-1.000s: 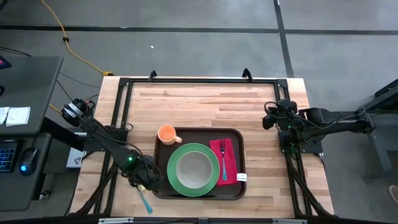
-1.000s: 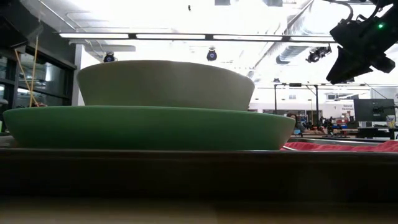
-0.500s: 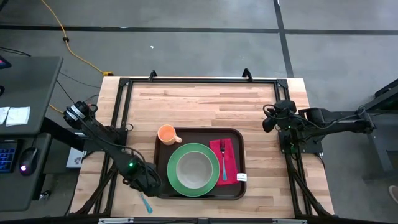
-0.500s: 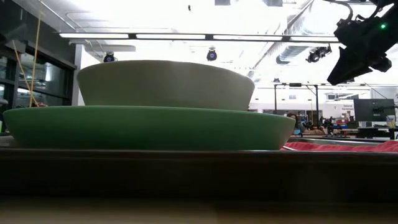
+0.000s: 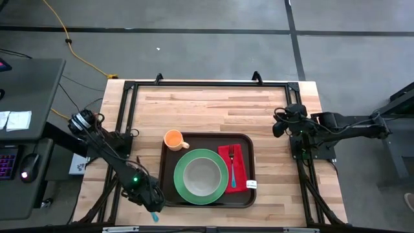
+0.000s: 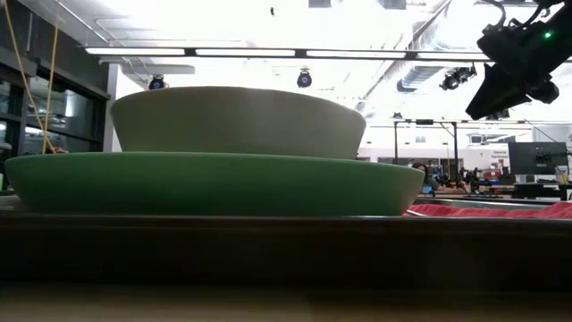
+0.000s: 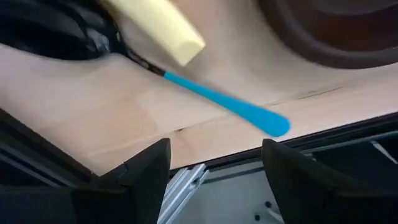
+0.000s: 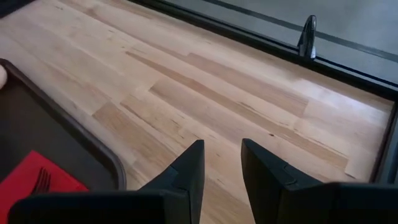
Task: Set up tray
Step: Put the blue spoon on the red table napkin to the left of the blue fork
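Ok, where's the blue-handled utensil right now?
In the high view the blue-handled utensil lies on the table's near-left edge, just off the tray's corner, under the open left hand.

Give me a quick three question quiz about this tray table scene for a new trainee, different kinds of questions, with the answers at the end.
1. True or false: the fork lies on the red napkin.
2. Multiple choice: the orange mug stands in which part of the tray? A) far left corner B) near right corner C) on the green plate.
3. Fill in: the blue-handled utensil lies on the ______, outside the tray, by the left claw.

Key
1. True.
2. A.
3. Table. The right claw waits over bare wood on the table's right side.
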